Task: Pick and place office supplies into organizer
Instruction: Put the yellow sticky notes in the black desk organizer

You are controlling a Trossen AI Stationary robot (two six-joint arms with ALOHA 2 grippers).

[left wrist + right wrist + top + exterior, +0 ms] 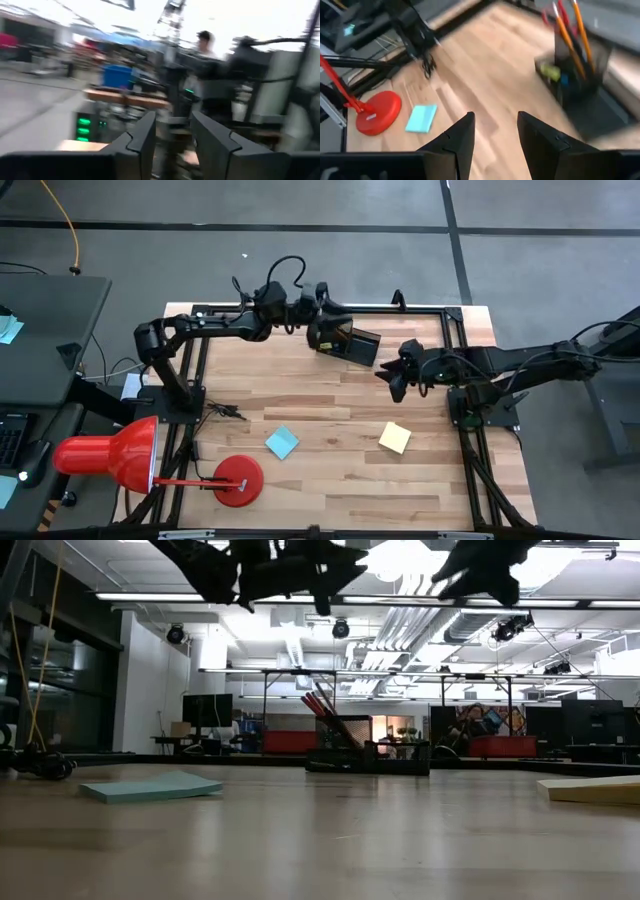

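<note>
The black organizer (352,343) stands at the table's far middle; in the right wrist view the organizer (580,65) holds two orange pencils (570,35) and red-handled scissors upright, with a small yellow piece (549,71) in its lower tray. A blue sticky pad (282,442) and a yellow sticky pad (395,437) lie flat on the wood nearer the front. My left gripper (172,122) is raised beside the organizer's left side (325,328), open and empty. My right gripper (495,122) hovers to the organizer's right (393,380), open and empty.
A big red desk lamp (105,455) with its round base (238,480) stands at the front left. Dark cables (225,412) lie near the left edge. A black metal frame (460,330) runs around the table. Bare wood lies between the two pads and the organizer.
</note>
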